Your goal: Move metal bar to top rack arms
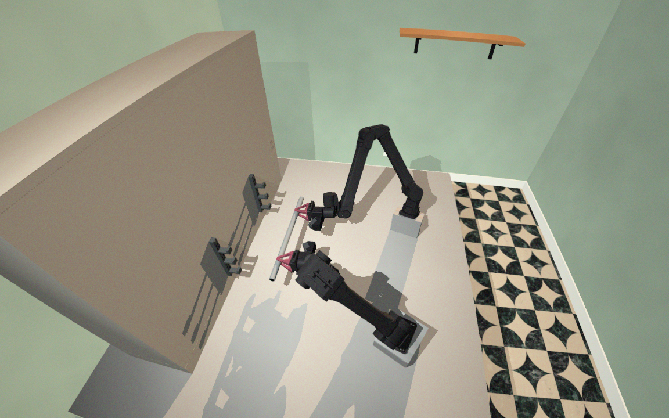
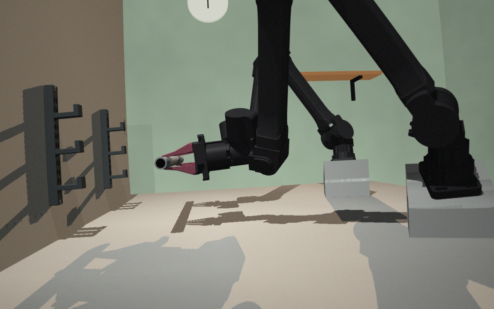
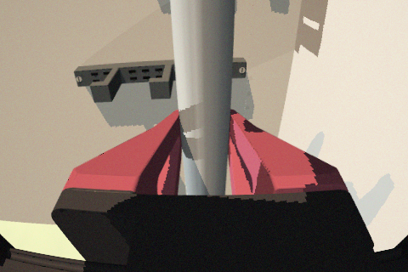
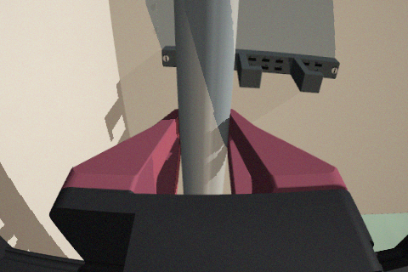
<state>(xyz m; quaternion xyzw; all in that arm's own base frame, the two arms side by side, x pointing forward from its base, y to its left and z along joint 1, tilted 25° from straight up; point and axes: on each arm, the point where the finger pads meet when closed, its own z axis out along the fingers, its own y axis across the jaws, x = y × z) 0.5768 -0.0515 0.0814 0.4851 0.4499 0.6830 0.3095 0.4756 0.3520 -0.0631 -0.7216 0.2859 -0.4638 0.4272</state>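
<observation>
The bar (image 1: 287, 236) (image 2: 173, 160) (image 3: 204, 51) (image 4: 206, 51) looks like smooth, satin grey metal. At nine o'clock in the top view, the rack uprights (image 1: 217, 259) (image 2: 51, 153) (image 3: 242, 68) (image 4: 169, 57) look like matt, dark-painted metal. The red fingers (image 1: 286, 255) (image 2: 181, 149) resemble smooth, low-sheen plastic. The table top (image 1: 446, 259) (image 2: 298, 268) (image 3: 361, 72) (image 4: 51, 72) appears matt and faintly grainy. Toward one o'clock from above, the orange-brown shelf board (image 1: 456, 36) (image 2: 341, 75) looks like smooth wood; toward four o'clock, the patterned floor (image 1: 518, 291) resembles veined stone tile.
</observation>
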